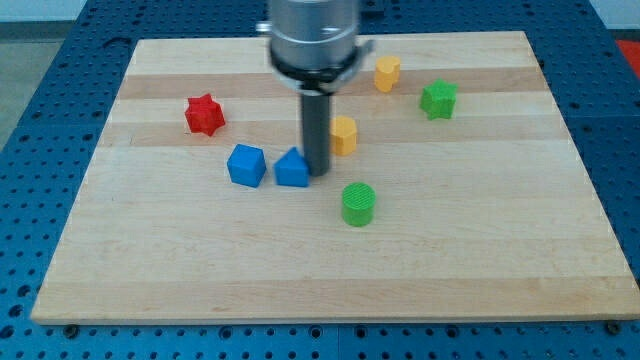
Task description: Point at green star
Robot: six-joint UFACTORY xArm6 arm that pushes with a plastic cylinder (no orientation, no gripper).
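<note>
The green star (438, 99) lies at the view's upper right on the wooden board (150, 260). My tip (318, 174) stands near the board's middle, far to the left of and below the green star. It is right beside the right edge of a blue triangular block (291, 169), and just left of and below a yellow block (344, 135).
A blue cube (246, 165) sits left of the other blue block. A red star (204, 114) lies at the upper left. A green cylinder (358, 204) stands below and right of my tip. A second yellow block (387, 73) sits near the top, left of the green star.
</note>
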